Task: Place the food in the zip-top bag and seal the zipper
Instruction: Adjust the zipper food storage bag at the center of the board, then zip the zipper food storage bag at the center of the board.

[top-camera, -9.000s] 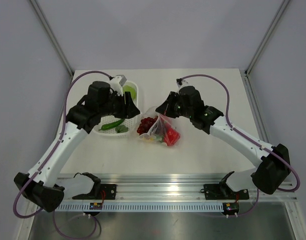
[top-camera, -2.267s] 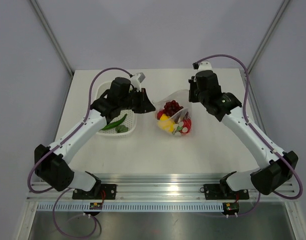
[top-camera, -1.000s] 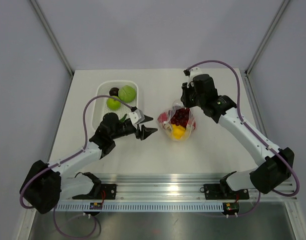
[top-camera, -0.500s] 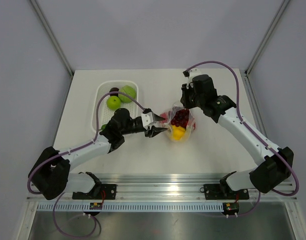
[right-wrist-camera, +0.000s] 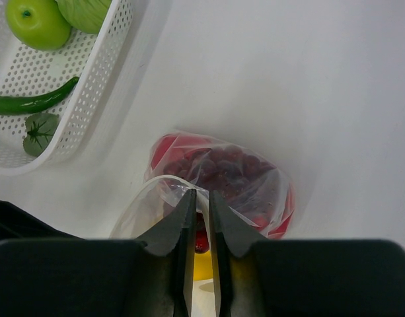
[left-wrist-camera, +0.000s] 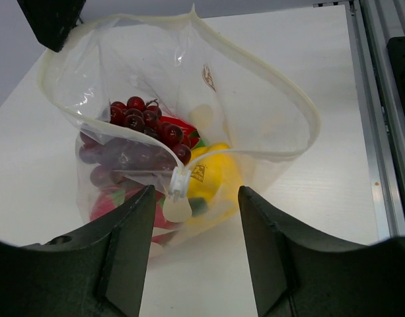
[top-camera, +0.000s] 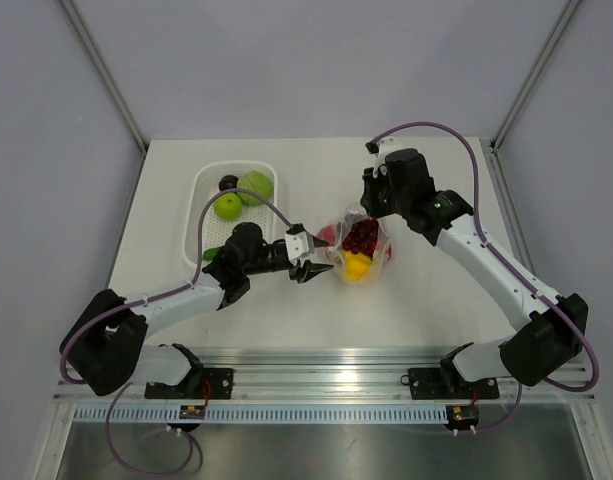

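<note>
The zip-top bag stands on the table with its mouth open. It holds a dark grape bunch, a yellow piece and red pieces. The zipper rings the open mouth, and its slider hangs on the near edge. My right gripper is shut on the bag's far rim and holds it up; it also shows in the top view. My left gripper is open and empty, low at the bag's left side, with its fingers either side of the slider.
A white slotted basket stands at the back left with a green apple, a green cabbage and a dark piece. In the right wrist view it also holds a green chili and a leaf.
My left gripper has moved right from beside the basket to the bag's near edge, staying open. My right gripper has let go and gripped the bag's rim again.
</note>
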You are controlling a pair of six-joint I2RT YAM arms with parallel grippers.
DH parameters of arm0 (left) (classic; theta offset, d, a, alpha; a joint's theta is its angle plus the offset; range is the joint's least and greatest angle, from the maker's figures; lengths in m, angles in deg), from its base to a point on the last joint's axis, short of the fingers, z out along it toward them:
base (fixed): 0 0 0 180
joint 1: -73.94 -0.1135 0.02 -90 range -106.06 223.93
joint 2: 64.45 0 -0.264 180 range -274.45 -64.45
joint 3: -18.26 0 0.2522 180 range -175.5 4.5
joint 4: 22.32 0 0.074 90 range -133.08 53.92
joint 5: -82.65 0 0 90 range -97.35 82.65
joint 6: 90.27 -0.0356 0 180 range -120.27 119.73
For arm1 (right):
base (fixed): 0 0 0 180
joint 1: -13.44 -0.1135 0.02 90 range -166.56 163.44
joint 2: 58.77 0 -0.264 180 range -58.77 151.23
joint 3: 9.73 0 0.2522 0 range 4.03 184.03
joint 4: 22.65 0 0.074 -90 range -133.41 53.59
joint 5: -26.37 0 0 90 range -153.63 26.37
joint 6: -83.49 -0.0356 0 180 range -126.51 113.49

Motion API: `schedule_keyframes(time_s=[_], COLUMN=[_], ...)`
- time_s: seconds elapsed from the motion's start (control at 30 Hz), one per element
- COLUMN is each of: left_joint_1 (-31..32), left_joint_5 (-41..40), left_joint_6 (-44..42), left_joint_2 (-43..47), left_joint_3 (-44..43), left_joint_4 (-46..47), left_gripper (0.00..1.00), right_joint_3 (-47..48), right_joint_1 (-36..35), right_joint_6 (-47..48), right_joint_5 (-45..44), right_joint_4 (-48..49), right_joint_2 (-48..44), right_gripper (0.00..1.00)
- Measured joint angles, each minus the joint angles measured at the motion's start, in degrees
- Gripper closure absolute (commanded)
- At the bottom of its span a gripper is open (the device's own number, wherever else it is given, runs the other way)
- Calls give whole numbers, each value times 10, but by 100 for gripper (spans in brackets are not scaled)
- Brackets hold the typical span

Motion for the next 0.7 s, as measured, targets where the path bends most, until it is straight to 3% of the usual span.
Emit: schedule_keyframes(time_s=[0.5, 0.63, 0.7], left_joint_1=[-4, -4, -4], left_joint_5=[9, 7, 6], left_joint_6=[55, 74, 83], left_joint_2=[-85, -89, -90], left_joint_3=[-2, -2, -2], left_joint_4=[96, 134, 148], left_gripper=[50, 56, 66], right_joint_3=[3, 4, 4], right_joint_1=[0, 0, 0], right_joint_6=[-2, -2, -2], right_joint_5=[10, 10, 10], right_joint_4=[-1, -1, -1], right_joint_2=[0, 0, 0], right_gripper=[82, 82, 82])
